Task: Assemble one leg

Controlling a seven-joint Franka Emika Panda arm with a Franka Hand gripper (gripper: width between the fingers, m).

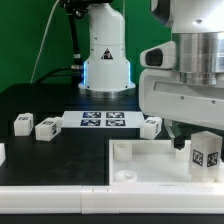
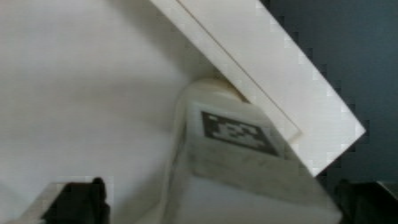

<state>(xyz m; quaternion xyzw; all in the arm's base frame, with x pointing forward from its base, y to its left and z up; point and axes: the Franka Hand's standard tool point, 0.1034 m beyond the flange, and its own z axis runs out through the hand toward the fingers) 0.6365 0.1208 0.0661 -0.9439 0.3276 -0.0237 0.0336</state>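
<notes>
A white leg (image 2: 228, 165) with a black-and-white tag stands between my fingers, against the raised rim of the large white tray-like piece (image 2: 89, 90). In the exterior view this leg (image 1: 207, 152) stands on that piece (image 1: 150, 160) at the exterior view's right. My gripper (image 2: 221, 205) is open around the leg, with a clear gap on one side, and shows in the exterior view (image 1: 188, 138) just above it. Three more legs lie on the black table: two at the exterior view's left (image 1: 22, 123) (image 1: 47, 127) and one near the middle (image 1: 152, 126).
The marker board (image 1: 103, 121) lies flat on the table behind the tray-like piece. A white robot base with a lit ring (image 1: 106, 55) stands at the back. A small white part (image 1: 2, 153) sits at the exterior view's left edge.
</notes>
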